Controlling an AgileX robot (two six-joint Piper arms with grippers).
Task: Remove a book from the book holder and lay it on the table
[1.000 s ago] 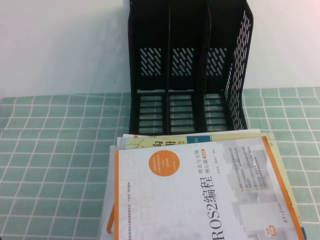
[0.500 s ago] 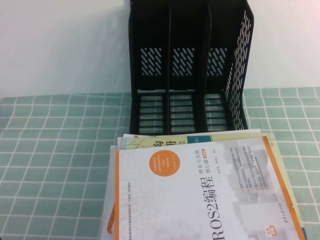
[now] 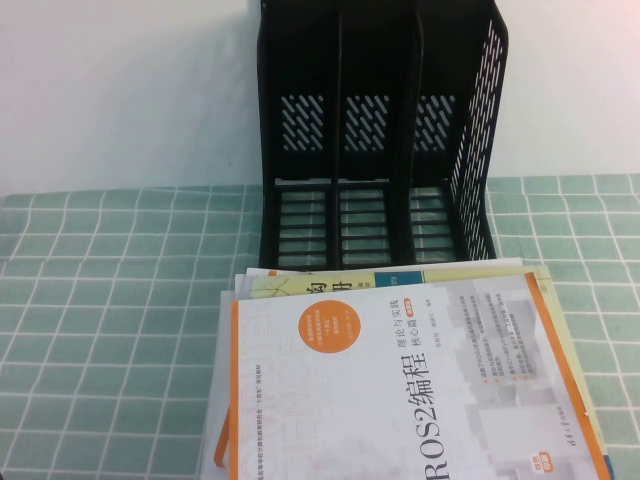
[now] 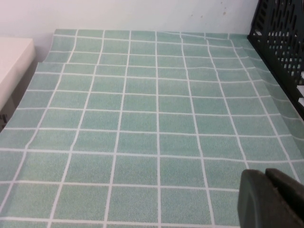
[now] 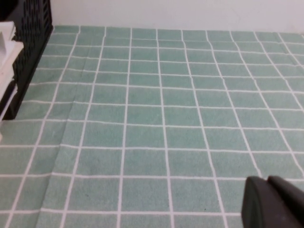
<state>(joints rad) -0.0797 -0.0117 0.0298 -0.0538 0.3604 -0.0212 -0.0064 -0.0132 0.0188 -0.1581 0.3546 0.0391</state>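
The black three-slot book holder [image 3: 378,130] stands at the back of the table with all its slots empty. Several books lie flat in a stack in front of it; the top one is a white and orange ROS2 book [image 3: 400,380]. Neither gripper shows in the high view. My left gripper [image 4: 266,176] is shut and empty over the green cloth, left of the holder, whose side [image 4: 285,42] shows in the left wrist view. My right gripper [image 5: 268,183] is shut and empty over the cloth, right of the holder, whose side [image 5: 28,42] shows in the right wrist view.
A green checked cloth [image 3: 110,330] covers the table, against a white wall. A pale ledge [image 4: 12,61] sits beyond the cloth's left edge. White book edges [image 5: 8,42] show beside the holder in the right wrist view.
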